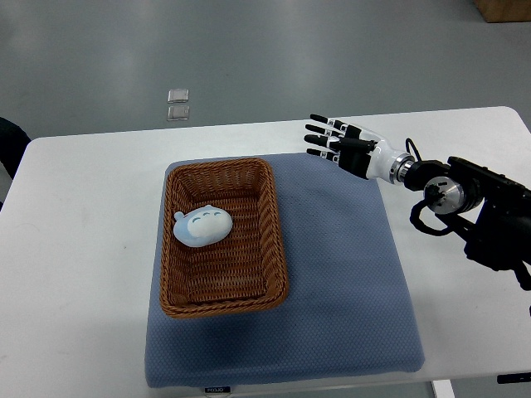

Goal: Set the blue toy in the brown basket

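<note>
Robot hand (332,139), right: fingers spread, empty, far right of brown basket (274,240). Blue toy (202,227): inside basket. Risk: a returning sweep could nudge the rim.

The right arm reaches in from the right edge, its right hand (338,139) apparently empty with fingers extended.

The right hand (342,141) is built with a white palm shell and black-jointed fingers tipped in black. Behind it, a silver metal wrist ring is fitted, followed by a black forearm housing with a round silver disc. Black cables are looped beneath that housing.
</note>
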